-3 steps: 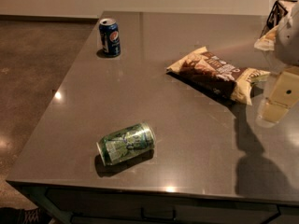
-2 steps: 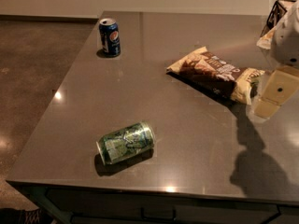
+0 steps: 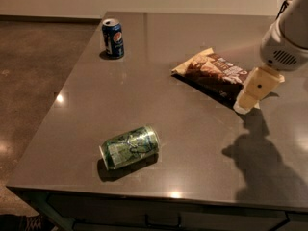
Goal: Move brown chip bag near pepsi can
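The pepsi can (image 3: 112, 37) stands upright near the far left edge of the grey worktop (image 3: 183, 124), well to the left of the tool and farther back than it. A green patterned can (image 3: 129, 147) lies on its side, also well to the left of the tool but nearer the front edge, far apart from the pepsi can. The brown chip bag (image 3: 211, 73) lies flat on the worktop just left of the tool, one tan end pointing left and back, the other end running in under the tool. The tool (image 3: 250, 97), a cream-coloured piece hanging from the white arm housing (image 3: 284, 47), sits at the right side of the worktop with its tip at the bag's near right end. I cannot tell whether it touches the bag, but the tool is open. Its dark shadow (image 3: 255, 153) falls on the worktop in front of it.
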Robot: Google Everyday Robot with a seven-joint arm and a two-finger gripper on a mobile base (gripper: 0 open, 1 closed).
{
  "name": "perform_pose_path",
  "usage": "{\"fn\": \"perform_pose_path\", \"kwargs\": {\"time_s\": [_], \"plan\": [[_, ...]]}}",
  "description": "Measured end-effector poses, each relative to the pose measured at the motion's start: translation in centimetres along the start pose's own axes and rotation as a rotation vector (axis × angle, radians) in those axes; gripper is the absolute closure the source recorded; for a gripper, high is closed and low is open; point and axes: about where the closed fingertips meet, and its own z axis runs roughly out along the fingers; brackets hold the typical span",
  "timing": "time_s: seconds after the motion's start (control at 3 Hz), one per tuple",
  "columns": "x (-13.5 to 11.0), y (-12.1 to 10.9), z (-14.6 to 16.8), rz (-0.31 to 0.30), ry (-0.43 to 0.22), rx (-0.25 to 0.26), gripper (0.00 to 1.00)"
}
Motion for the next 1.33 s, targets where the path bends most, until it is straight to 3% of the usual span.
{"fn": "perform_pose_path", "kwargs": {"time_s": [0.67,1.0,1.33], "plan": [[-1.2,-1.1,5.1,0.153,0.047,-0.011,0.0],[-1.6,-1.7,6.9,0.192,0.086,-0.005,0.16],[-2.0,-2.1,8.3,0.219,0.119,-0.004,0.39]]}}
